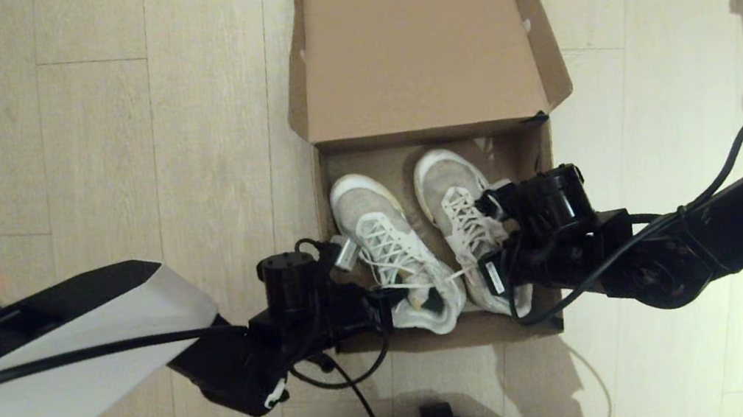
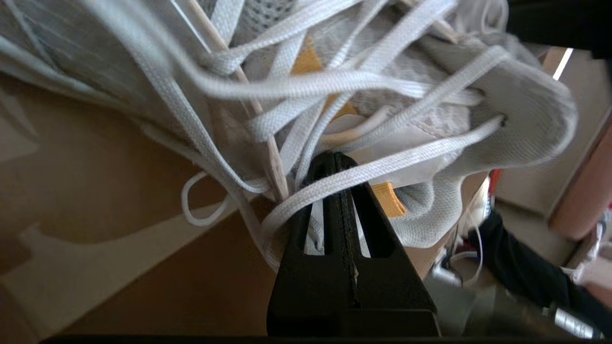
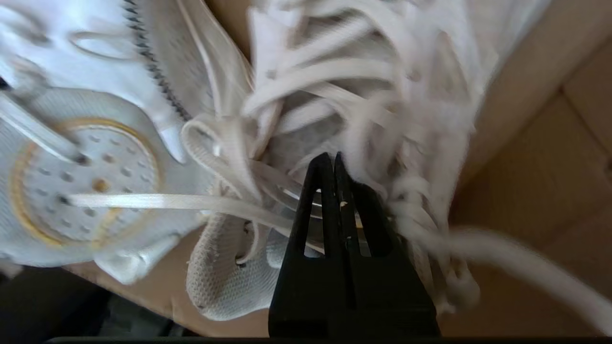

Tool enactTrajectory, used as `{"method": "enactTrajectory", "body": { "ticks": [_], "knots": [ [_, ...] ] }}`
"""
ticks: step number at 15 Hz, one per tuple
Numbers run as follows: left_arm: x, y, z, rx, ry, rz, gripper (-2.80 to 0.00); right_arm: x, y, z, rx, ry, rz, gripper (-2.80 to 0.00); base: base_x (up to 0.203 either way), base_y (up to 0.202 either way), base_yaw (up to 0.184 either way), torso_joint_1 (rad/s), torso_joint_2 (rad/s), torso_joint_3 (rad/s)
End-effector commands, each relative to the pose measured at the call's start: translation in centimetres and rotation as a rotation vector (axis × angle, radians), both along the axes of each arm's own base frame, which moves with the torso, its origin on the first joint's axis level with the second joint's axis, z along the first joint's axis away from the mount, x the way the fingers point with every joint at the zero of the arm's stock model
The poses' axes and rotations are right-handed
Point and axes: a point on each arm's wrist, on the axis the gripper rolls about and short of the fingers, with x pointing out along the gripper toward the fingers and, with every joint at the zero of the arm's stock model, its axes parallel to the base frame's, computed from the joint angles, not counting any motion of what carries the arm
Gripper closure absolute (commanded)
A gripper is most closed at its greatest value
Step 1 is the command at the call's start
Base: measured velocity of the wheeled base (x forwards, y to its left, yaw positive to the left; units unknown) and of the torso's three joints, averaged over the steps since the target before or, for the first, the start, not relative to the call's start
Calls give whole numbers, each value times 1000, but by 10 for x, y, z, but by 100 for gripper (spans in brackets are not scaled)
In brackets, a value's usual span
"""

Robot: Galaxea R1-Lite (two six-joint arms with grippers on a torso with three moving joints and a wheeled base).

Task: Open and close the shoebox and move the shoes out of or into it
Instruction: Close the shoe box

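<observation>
Fingers pinch woven laces — mesh shoes.

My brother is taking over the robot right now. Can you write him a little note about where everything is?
Left gripper: shut among the laces of the left white mesh lace-up sneaker.
Right gripper: shut at the heel end of the right white sneaker, among its laces.
Big brown cardboard shoebox: on the floor, hinged lid folded fully open.
Done: lid open; each arm holds one shoe.
Left: both sneakers sit inside the box, toes toward the lid. Whether they go out or stay, then closing the lid, remains.
</observation>
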Motion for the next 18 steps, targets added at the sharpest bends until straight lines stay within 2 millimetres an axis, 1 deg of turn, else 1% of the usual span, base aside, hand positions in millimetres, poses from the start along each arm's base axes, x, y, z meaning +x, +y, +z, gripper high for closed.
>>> {"method": "enactTrajectory", "body": {
  "ticks": [1, 3, 7, 9, 11, 12, 14, 16, 18],
  "knots": [
    [-3, 6, -11, 11, 22, 8, 0, -8, 0, -4, -2, 22, -2, 0, 0, 0, 0, 0, 0, 0],
    [-10, 11, -17, 21, 42, 10, 0, -22, -1, -9, -2, 53, -17, 0, 0, 0, 0, 0, 0, 0],
    [-23, 20, -32, 37, 73, 14, 0, -57, -7, -24, -16, 141, -34, 0, 0, 0, 0, 0, 0, 0],
    [-31, 24, -39, 41, 80, 14, 0, -68, -5, -31, -28, 161, -62, 0, 0, 0, 0, 0, 0, 0],
    [-31, 24, -38, 28, 59, 15, 0, -72, -2, -27, -5, 155, -69, 0, 0, 0, 0, 0, 0, 0],
    [-30, 24, -30, 15, 35, 15, 0, -73, -3, -19, 10, 133, -70, 0, 0, 0, 0, 0, 0, 0],
    [-32, 23, 1, -23, -32, 11, 0, -76, -9, 5, 48, 74, -75, 0, 0, 0, 0, 0, 0, 0],
    [-43, 20, 37, -57, -92, -10, 0, -85, -19, 25, 47, 67, -87, 0, 0, 0, 0, 0, 0, 0],
    [-58, 14, 65, -89, -143, -43, 0, -90, -23, 38, 53, 42, -98, 0, 0, 0, 0, 0, 0, 0]
  ]
}}
